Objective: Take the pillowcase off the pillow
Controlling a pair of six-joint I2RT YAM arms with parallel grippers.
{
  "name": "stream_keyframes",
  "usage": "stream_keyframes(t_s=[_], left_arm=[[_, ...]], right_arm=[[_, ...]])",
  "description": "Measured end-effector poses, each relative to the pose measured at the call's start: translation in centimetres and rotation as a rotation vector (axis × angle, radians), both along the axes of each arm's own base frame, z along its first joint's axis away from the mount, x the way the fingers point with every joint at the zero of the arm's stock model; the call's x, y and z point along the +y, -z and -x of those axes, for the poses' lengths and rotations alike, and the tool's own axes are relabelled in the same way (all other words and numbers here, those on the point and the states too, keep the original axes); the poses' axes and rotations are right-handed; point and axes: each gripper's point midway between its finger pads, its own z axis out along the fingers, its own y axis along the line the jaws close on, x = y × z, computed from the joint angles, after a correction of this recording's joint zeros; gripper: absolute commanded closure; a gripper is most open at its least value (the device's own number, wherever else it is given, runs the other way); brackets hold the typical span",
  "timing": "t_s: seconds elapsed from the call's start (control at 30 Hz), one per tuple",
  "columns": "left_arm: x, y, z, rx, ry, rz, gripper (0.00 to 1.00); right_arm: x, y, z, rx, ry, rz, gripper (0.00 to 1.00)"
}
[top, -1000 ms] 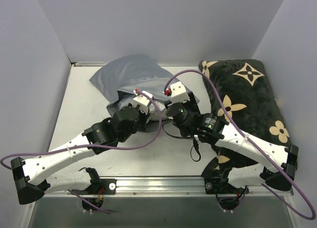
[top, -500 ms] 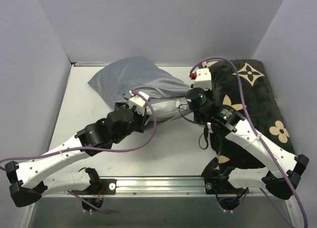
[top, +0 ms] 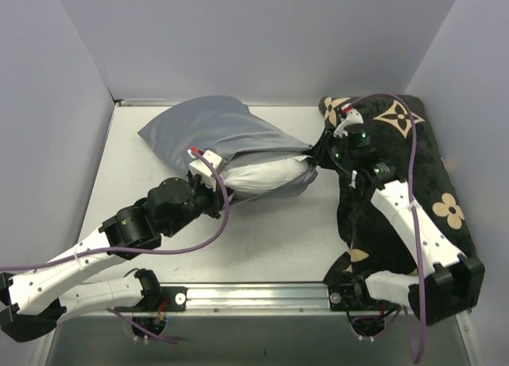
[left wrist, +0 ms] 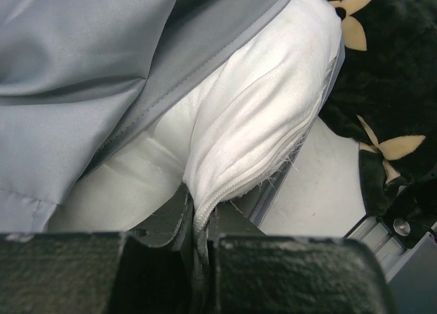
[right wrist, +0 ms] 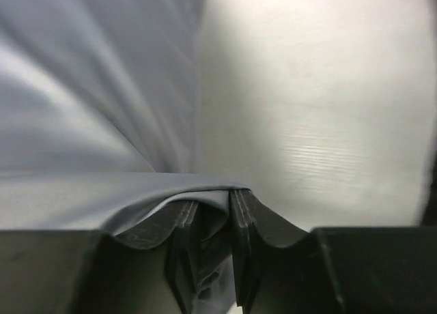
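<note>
Over on the back-left part of the table (top: 270, 235) the grey pillowcase (top: 207, 131) is sitting partway on the white pillow (top: 262, 175), with its closed corner pointing toward the back-left wall. The pillow's bare end is poking out of the open mouth toward the right. The left gripper (left wrist: 200, 222) is reaching in from the near left, and its jaws are pinching the pillow's frayed seam edge, right under the stitched grey hem. The right gripper (right wrist: 213, 222) is coming in from the right, and its jaws are clamping a fold of the pillowcase's hem, with white pillow showing just beside it. As for markings, the black plush cushion (top: 406, 167) along the right wall is only showing tan flower and star motifs, and the right arm is stretching over it. The pillowcase mouth is sitting just beside the cushion's left edge, so it's getting tight there. Bare table is showing in front of the pillow, between the two arms, and in a strip along the left wall.
</note>
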Motion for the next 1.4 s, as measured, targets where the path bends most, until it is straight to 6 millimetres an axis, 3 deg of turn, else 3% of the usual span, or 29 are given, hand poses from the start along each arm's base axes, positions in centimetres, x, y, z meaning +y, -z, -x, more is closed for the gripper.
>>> stream_keyframes(t_s=[0.2, 0.37, 0.7, 0.93, 1.17, 1.4], left_arm=[[0.8, -0.1, -0.1, -0.008, -0.032, 0.011, 1.00], [2.2, -1.4, -1.7, -0.024, -0.175, 0.042, 1.00], [1.8, -6.2, -5.3, -0.106, -0.363, 0.118, 1.00], [0.9, -9.1, -6.7, -0.152, -0.408, 0.135, 1.00], [0.4, -10.6, -6.8, -0.159, -0.399, 0.163, 1.00], [-0.3, -11.0, -5.9, -0.116, -0.332, 0.187, 1.00]], right_arm=[[4.8, 2.0, -0.5, 0.054, -0.165, -0.232, 0.49], [6.0, 0.7, -0.2, 0.005, -0.226, -0.331, 0.33], [4.8, -2.1, 2.9, -0.122, -0.242, -0.375, 0.35], [4.3, -1.6, 4.3, -0.152, -0.234, -0.399, 0.29], [4.6, 0.0, 2.6, -0.151, -0.203, -0.417, 0.22], [4.8, 2.6, -0.3, -0.123, -0.151, -0.422, 0.25]])
